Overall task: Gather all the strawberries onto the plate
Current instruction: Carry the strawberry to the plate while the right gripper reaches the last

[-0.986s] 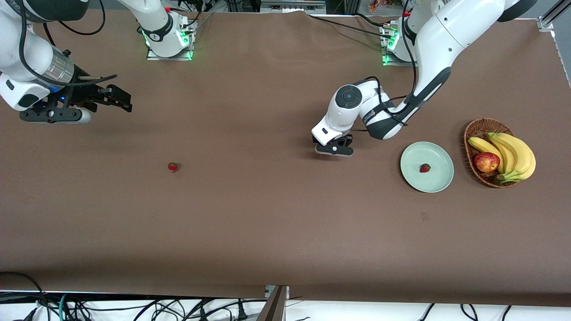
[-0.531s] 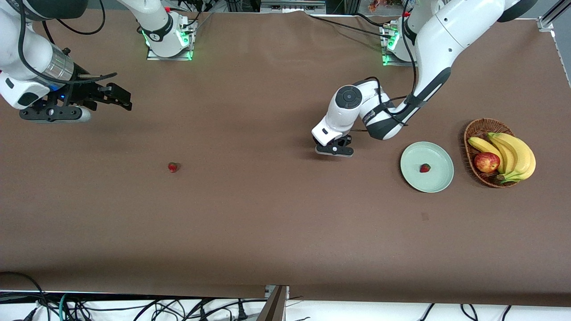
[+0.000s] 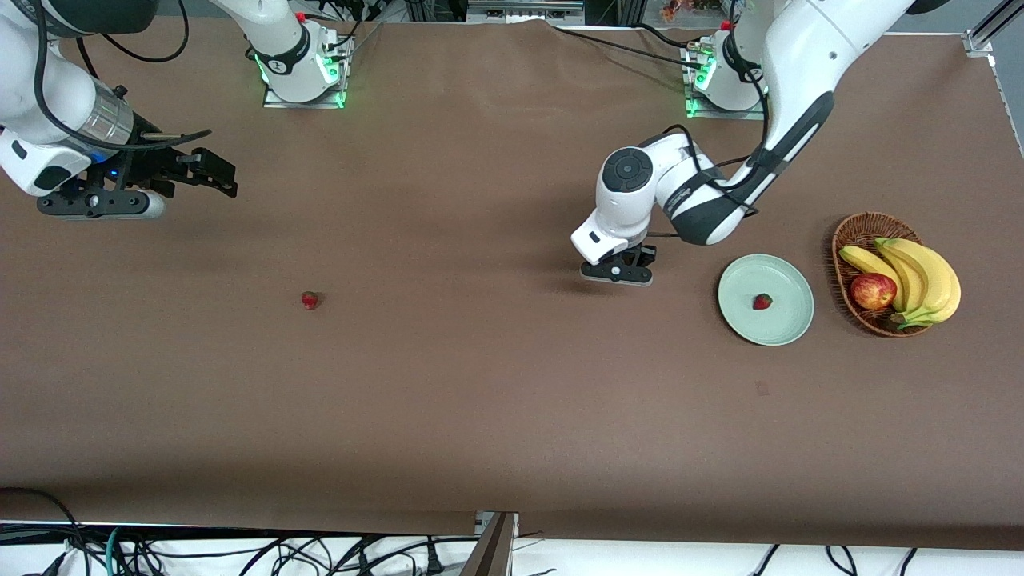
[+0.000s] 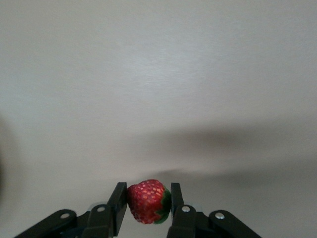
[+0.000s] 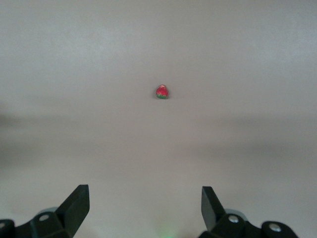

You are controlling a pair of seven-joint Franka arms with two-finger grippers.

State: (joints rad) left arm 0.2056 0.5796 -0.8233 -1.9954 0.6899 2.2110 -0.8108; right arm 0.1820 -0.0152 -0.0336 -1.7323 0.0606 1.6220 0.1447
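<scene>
My left gripper (image 3: 618, 270) is shut on a strawberry (image 4: 147, 202), held just above the brown table beside the plate; the berry is hidden under the hand in the front view. The mint-green plate (image 3: 788, 276) lies toward the left arm's end with one strawberry (image 3: 762, 302) in it. Another strawberry (image 3: 310, 300) lies on the table toward the right arm's end and shows in the right wrist view (image 5: 162, 92). My right gripper (image 3: 210, 174) (image 5: 144, 198) is open and empty, held above the table near the right arm's end, waiting.
A brown wicker basket (image 3: 852, 232) with bananas (image 3: 920, 276) and a red apple (image 3: 873, 290) stands beside the plate toward the left arm's end. The arm bases (image 3: 304, 76) stand along the edge farthest from the front camera.
My left gripper has moved toward the plate with the strawberry in it. The right arm has barely moved.
</scene>
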